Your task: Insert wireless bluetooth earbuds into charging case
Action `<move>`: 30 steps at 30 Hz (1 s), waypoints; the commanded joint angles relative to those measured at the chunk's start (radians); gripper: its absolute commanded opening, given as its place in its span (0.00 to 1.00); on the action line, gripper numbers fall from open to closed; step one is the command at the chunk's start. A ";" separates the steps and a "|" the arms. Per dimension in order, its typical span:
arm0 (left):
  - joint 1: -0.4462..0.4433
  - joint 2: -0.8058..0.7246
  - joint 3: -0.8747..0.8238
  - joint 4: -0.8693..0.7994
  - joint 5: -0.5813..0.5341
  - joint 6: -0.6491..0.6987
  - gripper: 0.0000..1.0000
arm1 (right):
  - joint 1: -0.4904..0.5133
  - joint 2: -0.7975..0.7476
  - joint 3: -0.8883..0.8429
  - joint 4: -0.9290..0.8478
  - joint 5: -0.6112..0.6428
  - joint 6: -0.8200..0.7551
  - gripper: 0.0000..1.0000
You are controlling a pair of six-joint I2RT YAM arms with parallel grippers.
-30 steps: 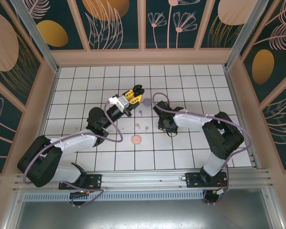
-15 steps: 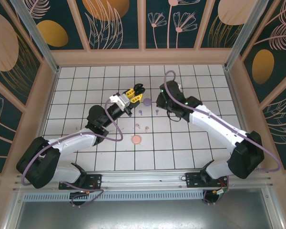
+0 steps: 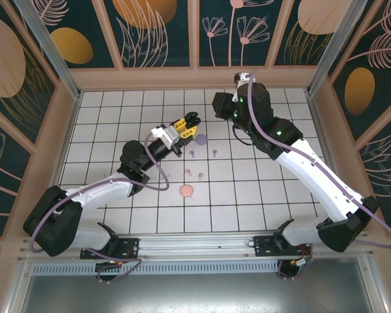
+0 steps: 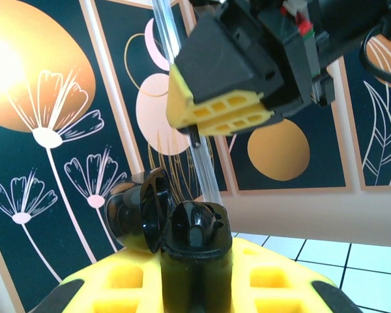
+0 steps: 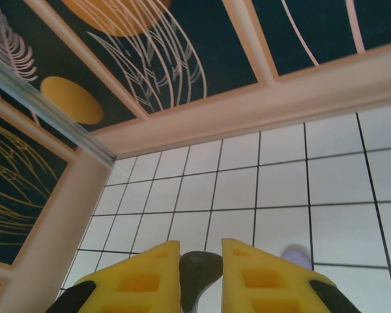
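Risk: the right gripper (image 5: pixel 201 253), jaws pinched on a small dark piece, likely a black earbud (image 5: pixel 199 270), may drop it or miss the slot of the open black case (image 4: pixel 182 228), clamped in the left gripper (image 3: pixel 184 126). The lilac earbuds (image 3: pixel 191 154) and pink earbuds (image 3: pixel 188 172) lie loose mid-table, tiny and stemmed.
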 commanded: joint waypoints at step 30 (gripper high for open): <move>-0.005 0.067 0.101 0.019 0.045 -0.054 0.00 | 0.109 -0.119 -0.224 0.279 -0.121 -0.205 0.19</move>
